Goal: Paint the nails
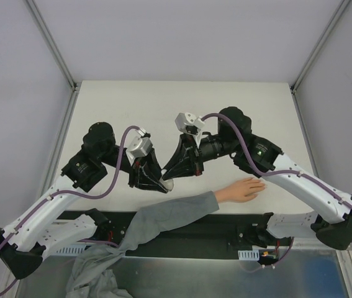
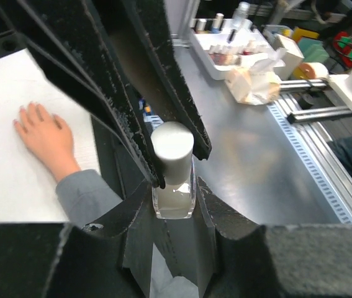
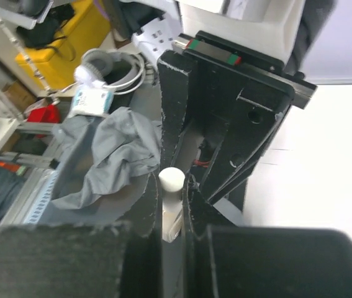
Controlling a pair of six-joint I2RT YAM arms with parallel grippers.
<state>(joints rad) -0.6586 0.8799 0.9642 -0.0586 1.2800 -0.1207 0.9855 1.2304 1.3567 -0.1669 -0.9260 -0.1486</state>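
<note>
- The nails [image 2: 31,107] tip a pale peach hand [image 2: 46,139] lying palm-down on the white table [image 1: 163,112], near its front edge.
- Seen from above, the hand and its grey-sleeved forearm [image 1: 176,214] run roughly left to right, with the nails at the right end.
- They look tiny and skin-toned, perhaps unpainted; too small to be sure.
- The left gripper [image 2: 174,208] clamps a small clear glass bottle of whitish polish [image 2: 174,200]; the right gripper [image 3: 171,208] pinches its rounded white cap [image 3: 171,180].

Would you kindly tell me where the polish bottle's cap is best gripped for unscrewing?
Grip the cap on its smooth round sides, coming along the bottle's axis from the end opposite the left gripper, whose jaws clamp the glass body and leave only the cap free.
</note>
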